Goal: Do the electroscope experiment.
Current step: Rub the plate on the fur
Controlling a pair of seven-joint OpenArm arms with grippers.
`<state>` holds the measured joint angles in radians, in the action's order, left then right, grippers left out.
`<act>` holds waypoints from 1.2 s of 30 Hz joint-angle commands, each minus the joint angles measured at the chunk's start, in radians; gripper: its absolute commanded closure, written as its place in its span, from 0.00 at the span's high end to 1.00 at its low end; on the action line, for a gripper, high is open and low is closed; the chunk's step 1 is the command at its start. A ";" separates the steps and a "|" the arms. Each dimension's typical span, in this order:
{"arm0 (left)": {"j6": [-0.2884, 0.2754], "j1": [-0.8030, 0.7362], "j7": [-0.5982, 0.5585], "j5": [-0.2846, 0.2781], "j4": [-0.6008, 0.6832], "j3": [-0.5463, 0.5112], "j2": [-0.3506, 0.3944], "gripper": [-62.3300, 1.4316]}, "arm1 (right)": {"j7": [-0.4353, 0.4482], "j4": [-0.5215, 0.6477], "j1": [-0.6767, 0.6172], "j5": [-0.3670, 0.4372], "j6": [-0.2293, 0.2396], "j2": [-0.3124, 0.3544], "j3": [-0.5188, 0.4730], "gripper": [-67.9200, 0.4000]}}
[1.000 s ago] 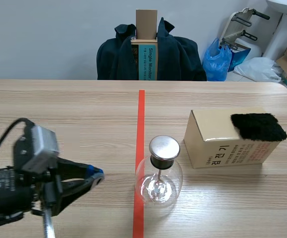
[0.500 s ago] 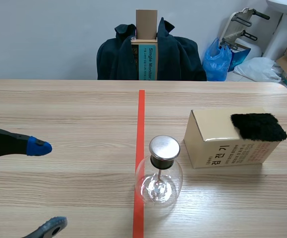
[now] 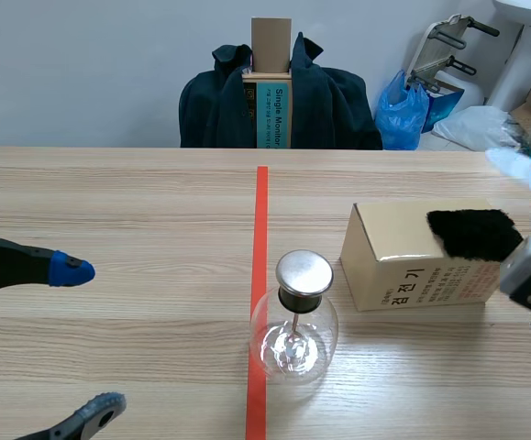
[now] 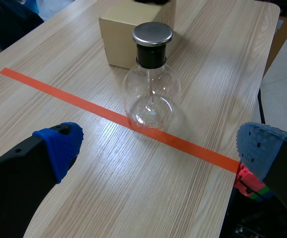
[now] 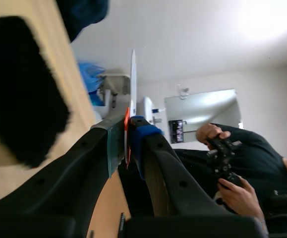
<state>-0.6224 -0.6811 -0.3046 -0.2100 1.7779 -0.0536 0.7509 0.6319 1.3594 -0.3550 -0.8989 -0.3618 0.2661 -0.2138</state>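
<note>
Electroscope (image 3: pixel 293 321), a glass flask with a metal cap, stood on the orange tape line (image 3: pixel 260 215) toward the table's 6 o'clock edge, untouched. Within the last second the left arm had drawn back toward 9 o'clock. That left the left gripper (image 4: pixel 160 146) with its fingers spread wide and empty, at about 9 o'clock of the flask. In the last half second the right gripper (image 5: pixel 128 130) had come into the scene at about 3 o'clock of the flask. Its pads were clamped on a flat white paddle (image 3: pixel 514 167) that slanted toward 10 o'clock. A black fur pad (image 3: pixel 478 233) lay on top of the cardboard box (image 3: pixel 403 266), near that gripper at its 9 o'clock. I judged the paddle was headed to the fur for charging. Paddle and cap were well apart, with the box between them.
</note>
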 commanded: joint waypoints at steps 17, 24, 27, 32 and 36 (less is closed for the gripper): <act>0.000 0.008 -0.013 -0.012 0.003 0.006 -0.008 1.00 | 0.055 -0.123 0.020 -0.125 -0.010 -0.006 -0.016 0.02; 0.005 0.008 -0.013 -0.011 0.003 0.006 -0.020 1.00 | 0.028 -0.124 0.019 -0.151 -0.003 -0.006 -0.016 0.02; 0.006 0.008 -0.012 -0.011 0.003 0.006 -0.025 1.00 | 0.021 -0.126 0.019 -0.157 0.009 -0.005 -0.016 0.02; 0.007 0.008 -0.012 -0.011 0.003 0.006 -0.024 1.00 | 0.069 -0.126 0.019 -0.171 0.075 -0.006 -0.016 0.02; 0.007 0.008 -0.013 -0.011 0.003 0.006 -0.024 1.00 | 0.200 -0.126 0.016 -0.172 0.079 -0.006 -0.016 0.02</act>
<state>-0.6212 -0.6811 -0.3042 -0.2100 1.7771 -0.0536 0.7315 0.8299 1.2282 -0.3443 -1.0710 -0.2832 0.2466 -0.2260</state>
